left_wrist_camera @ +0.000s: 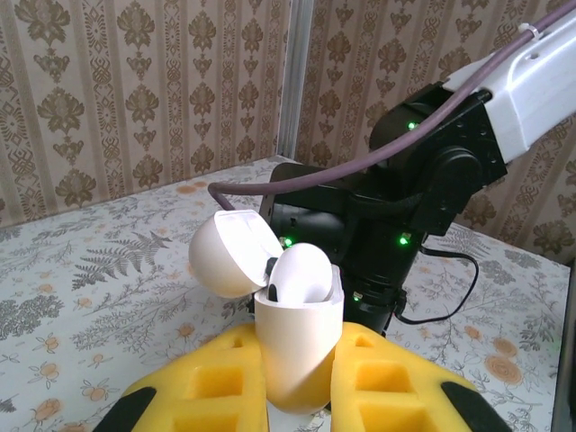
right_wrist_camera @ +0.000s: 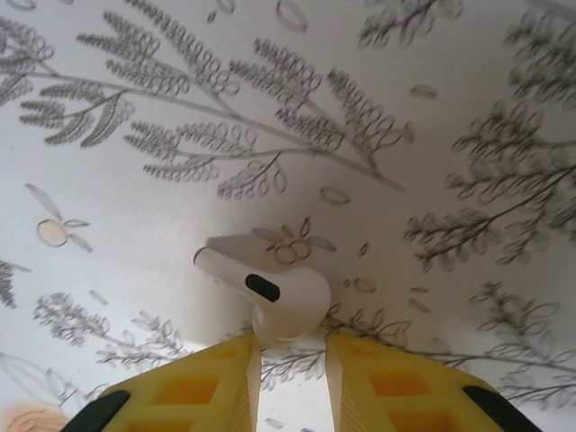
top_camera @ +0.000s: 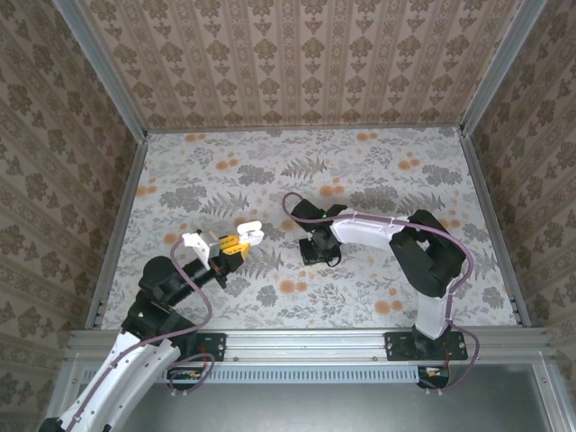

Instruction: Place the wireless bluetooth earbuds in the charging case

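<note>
Left gripper (left_wrist_camera: 299, 378) clenched on open white pebble-shaped charging case (left_wrist_camera: 292, 337), one white bud (left_wrist_camera: 301, 273) seated. Second white plastic earbud (right_wrist_camera: 279, 297) lies lower centre, right wrist view, at tips of right gripper (right_wrist_camera: 292, 360); cannot tell if pinched. Judgement: centre on head, lift slowly.

Left arm (top_camera: 157, 283) reaches forward, jaws clamped on the charging case (left_wrist_camera: 292, 342). Right arm (top_camera: 364, 232) folds low, wrist pointing downward, jaws narrowly parted.
</note>
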Robot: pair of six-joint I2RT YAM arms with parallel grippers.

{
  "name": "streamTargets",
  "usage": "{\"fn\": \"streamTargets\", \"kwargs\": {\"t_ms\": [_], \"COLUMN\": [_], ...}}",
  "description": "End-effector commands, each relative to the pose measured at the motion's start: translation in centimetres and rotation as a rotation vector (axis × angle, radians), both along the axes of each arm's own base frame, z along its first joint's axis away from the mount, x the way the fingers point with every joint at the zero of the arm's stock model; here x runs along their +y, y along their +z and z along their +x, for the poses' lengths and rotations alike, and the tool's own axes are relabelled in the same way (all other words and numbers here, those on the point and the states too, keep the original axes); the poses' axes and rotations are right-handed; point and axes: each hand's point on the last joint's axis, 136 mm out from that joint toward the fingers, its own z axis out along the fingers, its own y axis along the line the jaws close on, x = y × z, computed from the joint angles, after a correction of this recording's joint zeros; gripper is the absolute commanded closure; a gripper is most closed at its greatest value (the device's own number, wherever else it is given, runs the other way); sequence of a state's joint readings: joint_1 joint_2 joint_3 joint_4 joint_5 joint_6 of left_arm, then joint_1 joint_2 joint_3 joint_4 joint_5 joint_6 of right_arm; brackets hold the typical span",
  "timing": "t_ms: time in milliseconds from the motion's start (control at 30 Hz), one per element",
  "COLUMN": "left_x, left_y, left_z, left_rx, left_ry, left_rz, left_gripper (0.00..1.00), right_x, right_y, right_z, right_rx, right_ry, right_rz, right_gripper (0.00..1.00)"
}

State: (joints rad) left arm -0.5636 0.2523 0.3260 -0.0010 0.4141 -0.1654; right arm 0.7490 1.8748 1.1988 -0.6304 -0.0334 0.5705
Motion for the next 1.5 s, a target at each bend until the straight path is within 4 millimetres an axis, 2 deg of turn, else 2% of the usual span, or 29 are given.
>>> {"fn": "streamTargets", "kwargs": {"t_ms": [0,167,267,367,500,700,767,967,1200,1467], "left_x": [0.1,0.2,0.2,0.3,0.3,0.3,0.3,0.2,0.4,0.6], "left_y": [0.4,0.4,0.3,0.5,0.4,0.6,0.5,0.4,0.3,0.1], "left_z": [-0.1,-0.2,-0.1,-0.1,-0.1,0.0,0.0,-0.2,-0.4,-0.4], "left_rx": [-0.009,-0.013,-0.015,-0.017,-0.02,-0.032,-0.029,-0.027,-0.027,-0.025], "left_ry": [0.004,0.009,0.011,0.013,0.016,0.021,0.017,0.008,0.012,0.023], "left_rz": [-0.018,-0.012,-0.013,-0.013,-0.009,-0.016,-0.012,-0.002,-0.006,0.0], "left_gripper": [1.0,1.0,1.0,1.0,1.0,1.0,1.0,1.0,1.0,1.0], "right_x": [-3.6,-5.9,-6.4,-5.8,-4.2,-0.4,0.2,0.9,1.5,1.6], "right_y": [0.1,1.3,2.5,3.8,4.5,2.4,1.6,0.3,-0.5,-0.2], "right_z": [0.9,2.3,3.3,3.5,2.8,1.0,0.6,0.4,1.7,3.3], "right_rx": [-0.026,-0.059,-0.086,-0.101,-0.071,0.052,0.084,0.126,0.125,0.09], "right_ry": [0.06,0.084,0.077,0.062,-0.041,-0.208,-0.237,-0.274,-0.251,-0.197], "right_rz": [-0.191,-0.292,-0.298,-0.256,-0.137,0.096,0.13,0.155,0.137,0.095], "right_gripper": [0.72,0.72,0.72,0.72,0.7,0.67,0.65,0.61,0.61,0.61]}}
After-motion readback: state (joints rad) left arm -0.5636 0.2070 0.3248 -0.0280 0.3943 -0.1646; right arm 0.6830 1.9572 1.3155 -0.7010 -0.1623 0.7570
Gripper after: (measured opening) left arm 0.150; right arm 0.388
